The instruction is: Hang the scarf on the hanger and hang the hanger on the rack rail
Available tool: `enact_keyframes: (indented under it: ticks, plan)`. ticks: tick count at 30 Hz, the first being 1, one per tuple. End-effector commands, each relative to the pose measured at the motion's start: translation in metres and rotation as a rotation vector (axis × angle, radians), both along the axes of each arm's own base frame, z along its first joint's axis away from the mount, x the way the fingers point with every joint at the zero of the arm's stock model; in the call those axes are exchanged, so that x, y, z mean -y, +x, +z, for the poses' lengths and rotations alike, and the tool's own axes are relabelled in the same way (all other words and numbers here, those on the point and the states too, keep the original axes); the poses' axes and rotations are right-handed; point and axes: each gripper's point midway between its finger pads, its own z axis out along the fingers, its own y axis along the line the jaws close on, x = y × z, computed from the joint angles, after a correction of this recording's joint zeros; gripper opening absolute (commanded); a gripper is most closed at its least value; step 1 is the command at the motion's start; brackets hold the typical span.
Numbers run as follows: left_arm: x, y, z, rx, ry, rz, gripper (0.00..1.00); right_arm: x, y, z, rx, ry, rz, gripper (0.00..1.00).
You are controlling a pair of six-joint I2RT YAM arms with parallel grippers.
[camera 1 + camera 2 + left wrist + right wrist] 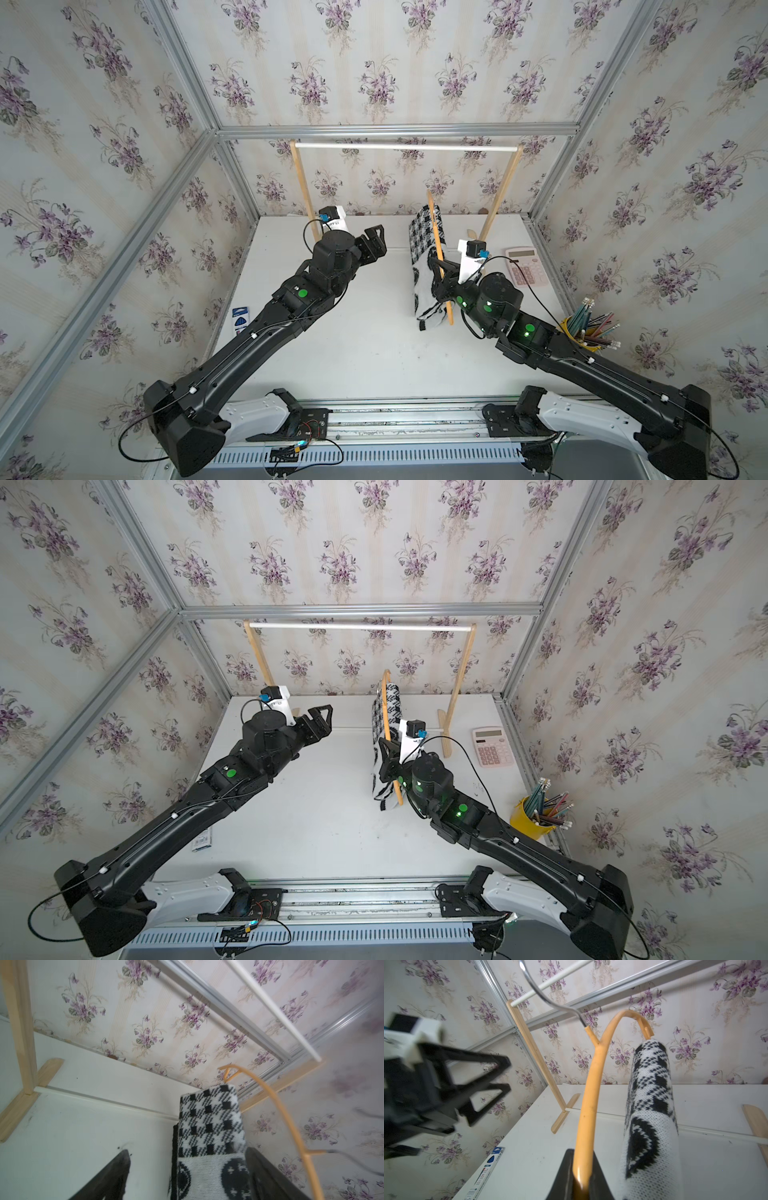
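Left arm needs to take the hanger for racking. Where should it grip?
Probably the bare curved top of the hanger, beside the hook, coming from the left gripper's side. The scarf covers the crossbar, and the right gripper pinches the lower arm.

Left end effector [483, 1088] blurred — hanger [589, 1093] hook's tip cut off.

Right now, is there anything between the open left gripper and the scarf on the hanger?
Nothing visible. In a top view the left gripper, jaws open, faces the scarf across bare table. The scarf is draped over the hanger, which the right gripper grips.
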Motion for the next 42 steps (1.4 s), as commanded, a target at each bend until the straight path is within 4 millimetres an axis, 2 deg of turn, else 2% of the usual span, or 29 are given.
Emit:
enact_keyframes:
  ticks: [1, 6, 11, 14, 15, 20, 26, 30, 32, 39, 42]
  plan:
    - [0.025, -0.005, -0.009, -0.032, -0.116, -0.154, 0.88, -0.001, -0.009, 0.046, 0.098, 0.007, 0.051, 0.0]
    - [0.047, 0.005, -0.015, -0.061, -0.286, -0.308, 0.87, 0.002, -0.014, 0.085, 0.157, -0.021, 0.066, 0.0]
    - [0.064, 0.016, -0.021, -0.092, -0.433, -0.433, 0.84, 0.003, -0.017, 0.106, 0.192, -0.044, 0.082, 0.0]
    - [0.071, 0.017, -0.019, -0.077, -0.471, -0.486, 0.84, 0.001, -0.018, 0.111, 0.199, -0.05, 0.099, 0.0]
    - [0.072, 0.015, -0.012, -0.051, -0.485, -0.513, 0.84, 0.001, -0.019, 0.112, 0.2, -0.051, 0.105, 0.0]
    - [0.082, 0.01, -0.016, 0.007, -0.511, -0.64, 0.84, 0.0, -0.025, 0.12, 0.21, -0.041, 0.141, 0.0]
    - [0.084, 0.007, -0.033, 0.055, -0.607, -0.757, 0.84, 0.002, -0.033, 0.136, 0.23, -0.021, 0.169, 0.0]
    - [0.079, 0.013, -0.04, 0.096, -0.732, -0.797, 0.84, -0.003, -0.035, 0.14, 0.226, -0.015, 0.198, 0.0]
    - [0.082, 0.014, -0.044, 0.106, -0.711, -0.814, 0.83, -0.005, -0.035, 0.139, 0.224, -0.014, 0.206, 0.0]
    - [0.075, -0.01, -0.02, 0.241, -0.65, -0.833, 0.83, -0.005, -0.032, 0.135, 0.225, -0.026, 0.194, 0.0]
    - [0.074, -0.013, -0.015, 0.253, -0.649, -0.838, 0.83, -0.005, -0.031, 0.133, 0.227, -0.023, 0.194, 0.0]
